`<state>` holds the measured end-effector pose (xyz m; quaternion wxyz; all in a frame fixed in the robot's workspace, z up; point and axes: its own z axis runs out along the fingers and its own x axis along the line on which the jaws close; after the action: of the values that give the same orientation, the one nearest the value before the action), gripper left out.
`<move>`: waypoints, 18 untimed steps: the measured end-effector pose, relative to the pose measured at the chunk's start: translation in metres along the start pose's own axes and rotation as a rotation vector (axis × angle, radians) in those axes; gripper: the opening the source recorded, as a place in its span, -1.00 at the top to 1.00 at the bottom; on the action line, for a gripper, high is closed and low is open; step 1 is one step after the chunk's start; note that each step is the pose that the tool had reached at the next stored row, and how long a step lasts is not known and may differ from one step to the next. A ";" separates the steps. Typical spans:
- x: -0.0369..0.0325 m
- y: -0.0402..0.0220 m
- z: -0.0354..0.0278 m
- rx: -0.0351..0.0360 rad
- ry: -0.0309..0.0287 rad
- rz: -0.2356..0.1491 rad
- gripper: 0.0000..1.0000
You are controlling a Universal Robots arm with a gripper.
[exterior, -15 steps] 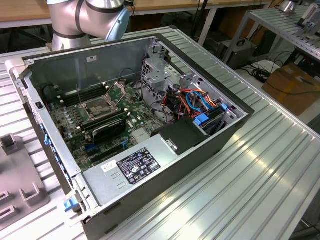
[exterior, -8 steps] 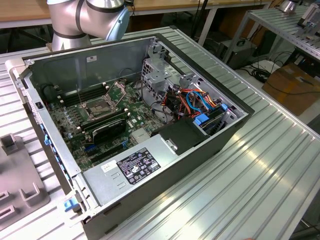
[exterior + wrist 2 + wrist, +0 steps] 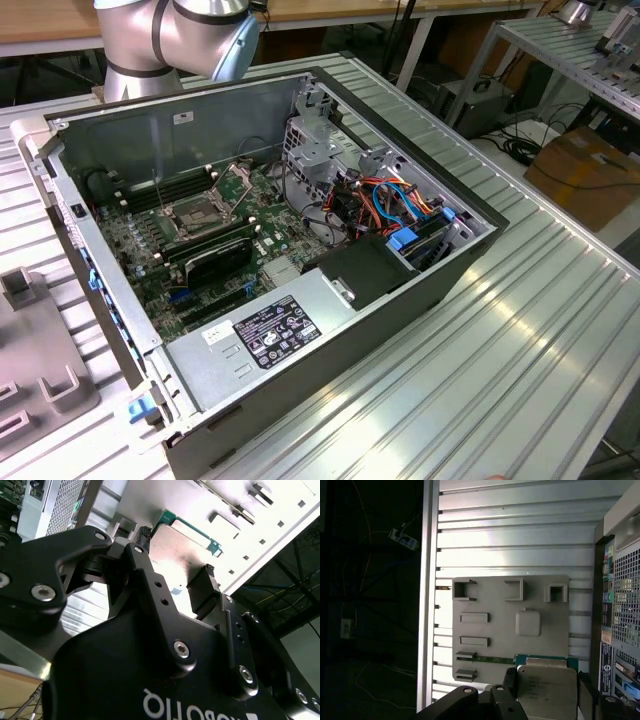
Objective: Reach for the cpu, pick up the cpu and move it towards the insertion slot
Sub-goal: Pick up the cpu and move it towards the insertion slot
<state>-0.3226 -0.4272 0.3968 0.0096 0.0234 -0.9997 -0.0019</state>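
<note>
In the exterior view the open computer case (image 3: 300, 250) lies on the ribbed metal worktop (image 3: 520, 330), with the insertion slot (image 3: 197, 212) on the board inside, its bracket raised. The grey fixture tray (image 3: 40, 380) sits just outside the case at the exterior view's left. A white and a black label are on the power supply (image 3: 270, 335); their print is too small to read.

In the second wrist view the hand (image 3: 175, 587) brackets the cpu (image 3: 177, 555), its fingers (image 3: 202, 590) at the chip's edges. I cannot tell whether they have closed on it. A logo on the hand's body appears inverted.

In the first wrist view the cpu (image 3: 546, 692) lies between the hand's 2 fingers, over the tray's (image 3: 490, 625) edge. Risk, as I judge it: an off-centre pinch on such a thin chip could tilt or drop it, and a tilted chip could catch on the slot's frame.
</note>
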 end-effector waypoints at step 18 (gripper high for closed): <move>-0.0443 -0.0021 -0.0003 0.0012 0.0008 0.000 -0.09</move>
<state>-0.2783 -0.4273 0.3962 0.0100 0.0234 -0.9997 -0.0012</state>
